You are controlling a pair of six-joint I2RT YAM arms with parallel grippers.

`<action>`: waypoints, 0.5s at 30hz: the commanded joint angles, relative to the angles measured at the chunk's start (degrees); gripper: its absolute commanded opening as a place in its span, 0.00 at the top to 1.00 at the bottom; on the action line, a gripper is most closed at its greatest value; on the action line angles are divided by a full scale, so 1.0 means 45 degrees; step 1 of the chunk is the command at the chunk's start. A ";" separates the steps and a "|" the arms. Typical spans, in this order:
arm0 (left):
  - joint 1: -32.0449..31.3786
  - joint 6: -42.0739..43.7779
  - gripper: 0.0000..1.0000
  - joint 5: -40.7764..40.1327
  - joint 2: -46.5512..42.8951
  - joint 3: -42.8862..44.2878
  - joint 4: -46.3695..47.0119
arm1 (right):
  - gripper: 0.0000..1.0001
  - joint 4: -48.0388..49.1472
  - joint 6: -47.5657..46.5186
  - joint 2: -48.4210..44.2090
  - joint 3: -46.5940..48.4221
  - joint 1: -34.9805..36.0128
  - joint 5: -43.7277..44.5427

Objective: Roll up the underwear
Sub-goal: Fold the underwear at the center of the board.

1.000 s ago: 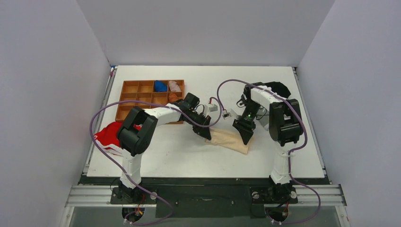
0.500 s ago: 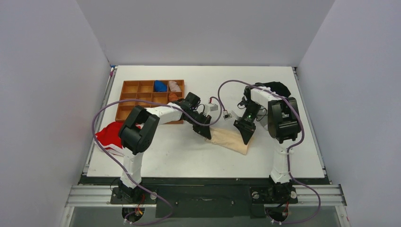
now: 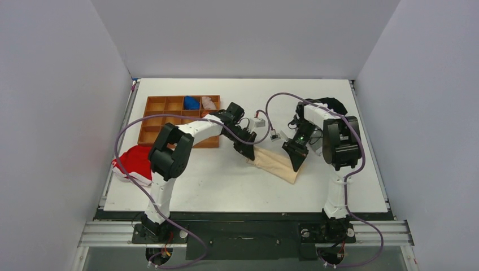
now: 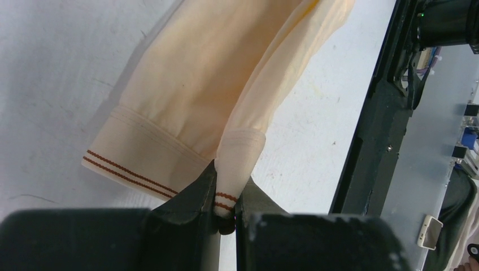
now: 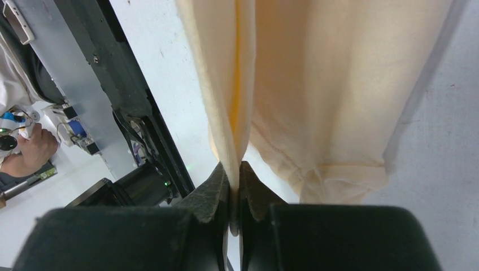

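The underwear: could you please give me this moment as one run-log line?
left claw: shut on striped hem of underwear | right claw: shut on its other edge | underwear: not yet rolled

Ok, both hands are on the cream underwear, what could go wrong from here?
The left hand pinches only a narrow hem fold of the underwear, which might slip out. The right hand grips just a thin edge too. The layer beneath lies loose, so the roll could come out lopsided.
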 commanded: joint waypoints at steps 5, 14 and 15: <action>-0.0205 0.1091 0.96 -0.0364 0.1150 0.2297 -0.2017 | 1.00 -0.0362 -0.0143 -0.0333 0.0124 -0.0212 0.0228; -0.0545 0.1054 0.85 -0.1488 0.1885 0.3314 -0.2473 | 1.00 0.0509 0.0634 0.0343 0.0284 -0.0356 0.0522; -0.0574 0.0976 0.82 -0.1647 0.1890 0.3323 -0.2441 | 1.00 0.0605 0.0674 0.0386 0.0304 -0.0356 0.0603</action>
